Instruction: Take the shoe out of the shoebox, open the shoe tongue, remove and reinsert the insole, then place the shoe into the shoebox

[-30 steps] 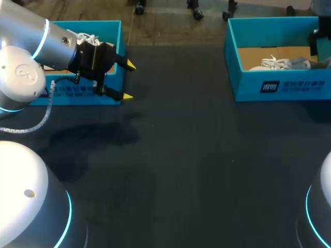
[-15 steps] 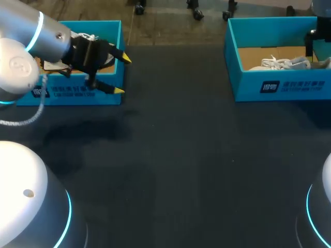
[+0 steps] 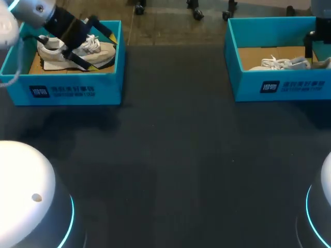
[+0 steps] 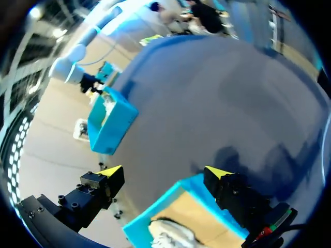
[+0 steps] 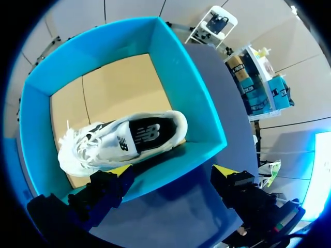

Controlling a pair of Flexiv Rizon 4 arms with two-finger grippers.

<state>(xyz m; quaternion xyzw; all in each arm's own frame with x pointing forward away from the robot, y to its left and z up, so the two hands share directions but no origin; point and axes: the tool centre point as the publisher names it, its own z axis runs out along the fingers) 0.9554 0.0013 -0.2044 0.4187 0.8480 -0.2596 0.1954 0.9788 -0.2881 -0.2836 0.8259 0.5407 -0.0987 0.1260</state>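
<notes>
The left gripper (image 3: 102, 51), fingers spread wide and empty, hangs over the white shoe (image 3: 77, 51) inside the left box (image 3: 62, 92), whose blue walls enclose the shoe on all sides. The right gripper (image 5: 173, 169), likewise wide open and holding nothing, sits above the near wall of the right box (image 5: 192, 90), where a second shoe (image 5: 124, 139) lies diagonally on the cardboard floor, opening upward. The dark table (image 3: 176, 155) separates the two boxes, which stand well apart.
</notes>
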